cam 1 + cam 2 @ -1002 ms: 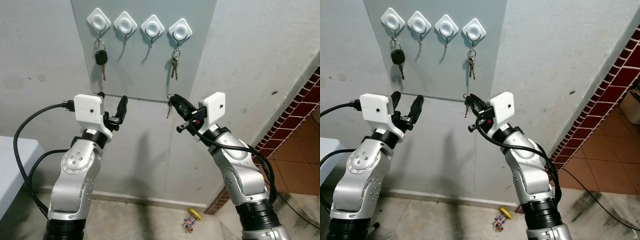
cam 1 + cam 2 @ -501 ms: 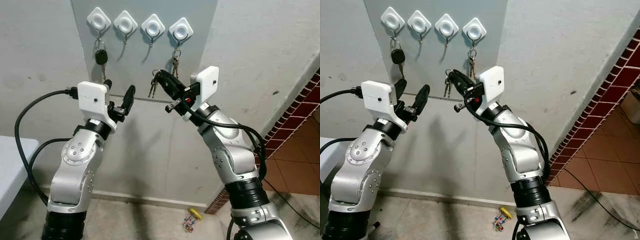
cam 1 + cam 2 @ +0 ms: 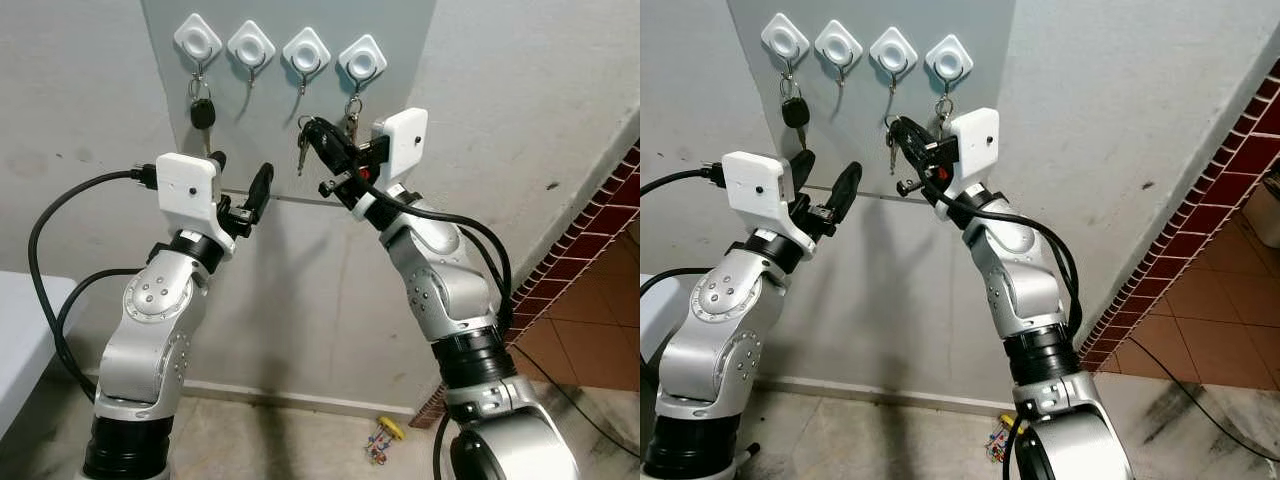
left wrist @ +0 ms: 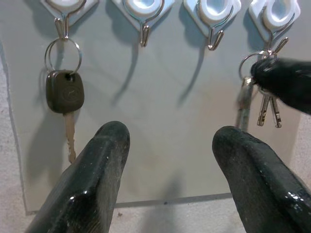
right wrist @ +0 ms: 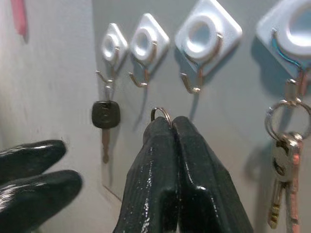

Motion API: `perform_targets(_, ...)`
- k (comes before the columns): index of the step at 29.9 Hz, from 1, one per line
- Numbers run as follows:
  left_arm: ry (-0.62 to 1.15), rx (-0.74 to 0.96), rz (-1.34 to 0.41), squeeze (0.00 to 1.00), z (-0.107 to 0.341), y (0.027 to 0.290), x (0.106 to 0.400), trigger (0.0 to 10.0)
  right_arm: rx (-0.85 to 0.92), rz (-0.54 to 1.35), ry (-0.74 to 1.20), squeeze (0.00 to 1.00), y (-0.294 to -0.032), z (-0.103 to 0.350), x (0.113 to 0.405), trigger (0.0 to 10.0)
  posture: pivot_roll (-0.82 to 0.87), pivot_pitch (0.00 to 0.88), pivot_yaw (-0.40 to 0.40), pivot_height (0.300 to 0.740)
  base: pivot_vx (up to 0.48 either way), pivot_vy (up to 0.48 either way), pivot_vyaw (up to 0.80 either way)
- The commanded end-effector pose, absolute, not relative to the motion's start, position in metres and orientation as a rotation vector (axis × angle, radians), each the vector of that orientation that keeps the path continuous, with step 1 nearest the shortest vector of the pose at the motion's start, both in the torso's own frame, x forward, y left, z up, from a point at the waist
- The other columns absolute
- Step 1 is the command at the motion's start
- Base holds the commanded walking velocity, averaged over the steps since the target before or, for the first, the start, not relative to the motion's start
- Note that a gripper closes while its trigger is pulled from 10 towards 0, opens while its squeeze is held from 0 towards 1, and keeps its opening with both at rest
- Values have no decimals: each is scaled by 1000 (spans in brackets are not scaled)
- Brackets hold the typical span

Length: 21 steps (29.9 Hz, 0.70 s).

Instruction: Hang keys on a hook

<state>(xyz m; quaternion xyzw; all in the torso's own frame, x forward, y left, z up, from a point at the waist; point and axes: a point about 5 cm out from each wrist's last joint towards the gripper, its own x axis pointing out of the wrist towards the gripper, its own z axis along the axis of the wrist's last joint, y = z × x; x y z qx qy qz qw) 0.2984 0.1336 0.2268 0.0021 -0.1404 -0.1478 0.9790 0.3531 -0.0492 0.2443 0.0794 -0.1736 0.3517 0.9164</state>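
Two hooks already hold keys — the right gripper [image 5: 165, 127], clamped on the key ring [image 5: 161, 114], sits just below a free hook [image 5: 193, 83]; hanging remains — left gripper [image 4: 170, 145] gapes idle

The right gripper [image 3: 318, 131] has been raised and carried left, and the keys [image 3: 301, 146] pinched in it now hang just below the third hook [image 3: 301, 86].

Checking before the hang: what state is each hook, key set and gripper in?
First hook: holds black-headed key.
Second hook: empty.
Third hook: empty.
Fourth hook: holds key bunch.
Right gripper: shut on key ring, below third hook.
Left gripper: open, empty.
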Motion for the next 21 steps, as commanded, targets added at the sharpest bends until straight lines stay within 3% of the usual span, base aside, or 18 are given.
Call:
perform_targets(1,-298,6,-321,0,232,130,296,10000,169,712,-387,0,-49,254,356,10000,-43,12,-47,728,0,0,0)
perform_targets(21,-286,-7,-310,0,231,129,293,10000,235,690,-401,0,-39,271,373,10000,-28,13,-57,728,0,0,0)
